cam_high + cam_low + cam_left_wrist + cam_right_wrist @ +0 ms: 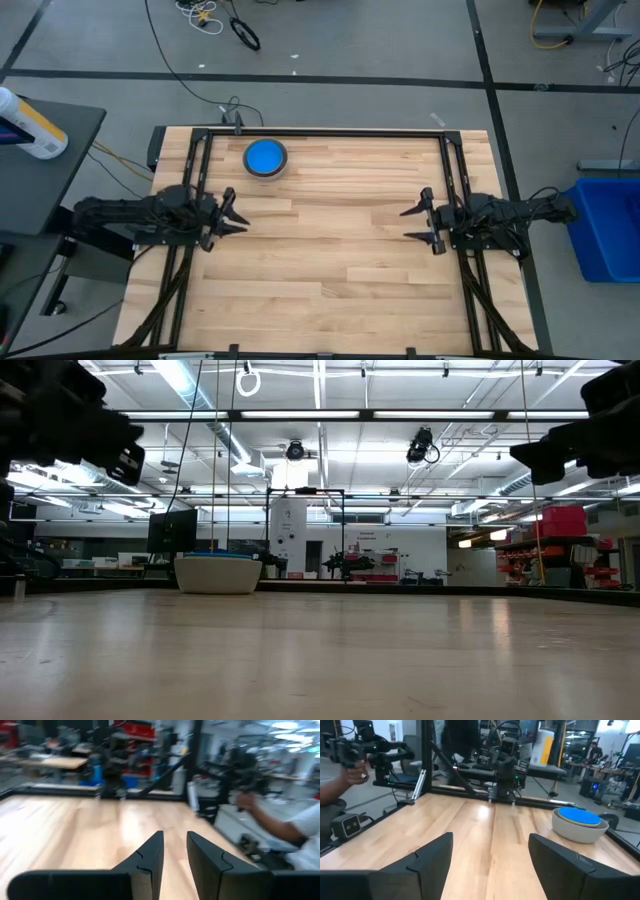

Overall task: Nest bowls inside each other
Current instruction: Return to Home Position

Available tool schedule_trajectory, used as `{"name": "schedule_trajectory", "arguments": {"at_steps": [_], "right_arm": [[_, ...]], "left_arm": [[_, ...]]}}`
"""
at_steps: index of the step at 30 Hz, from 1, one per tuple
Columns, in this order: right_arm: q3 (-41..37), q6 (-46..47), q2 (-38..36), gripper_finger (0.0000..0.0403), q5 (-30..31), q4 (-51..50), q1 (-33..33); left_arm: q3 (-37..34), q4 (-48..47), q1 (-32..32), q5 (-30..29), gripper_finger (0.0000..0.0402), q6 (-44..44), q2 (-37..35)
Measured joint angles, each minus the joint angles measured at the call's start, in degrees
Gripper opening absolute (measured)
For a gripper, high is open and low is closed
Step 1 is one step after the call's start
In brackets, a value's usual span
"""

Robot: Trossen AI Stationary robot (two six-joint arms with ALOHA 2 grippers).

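Observation:
A nested stack of bowls (265,158) stands on its grey outer bowl's base near the table's far edge, left of centre. Its top bowl is light blue, and a thin yellow-green rim shows under that one in the right wrist view (580,824). The low view shows the stack (218,572) from the side. My left gripper (236,212) hovers level at the table's left side, its fingers a narrow gap apart (175,837) with nothing between them. My right gripper (407,224) hovers level at the right side, open wide (491,840) and empty. Both are well clear of the stack.
Black frame rails (320,133) run along the table's far edge and sides. A blue bin (605,225) stands off the right edge, and a side table with a bottle (30,125) off the left. A person (280,827) is beyond the table. Bare wood lies between the grippers.

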Motion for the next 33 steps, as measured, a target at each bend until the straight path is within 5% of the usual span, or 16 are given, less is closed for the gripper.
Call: {"name": "schedule_trajectory", "arguments": {"at_steps": [9, 20, 28, 33], "right_arm": [[0.0, 1.2, 0.6, 0.0273, -0.3, 0.0, 1.9], [0.0, 1.2, 0.6, 0.0245, -0.4, 0.0, 2.4], [0.0, 2.1, 0.6, 0.0229, -0.6, 0.0, 3.0], [0.0, 2.0, 0.6, 0.0221, -0.5, 0.0, 4.6]], "left_arm": [[0.0, -0.9, 0.0, -9.4, 0.0093, 1.7, 4.3], [1.4, -4.2, 0.0, -4.0, 0.0093, 3.1, 0.6], [1.6, -4.2, 0.0, -9.0, 0.0093, 2.5, -2.0], [1.5, -2.8, 0.0, -7.0, 0.0094, 2.7, -1.9]]}}
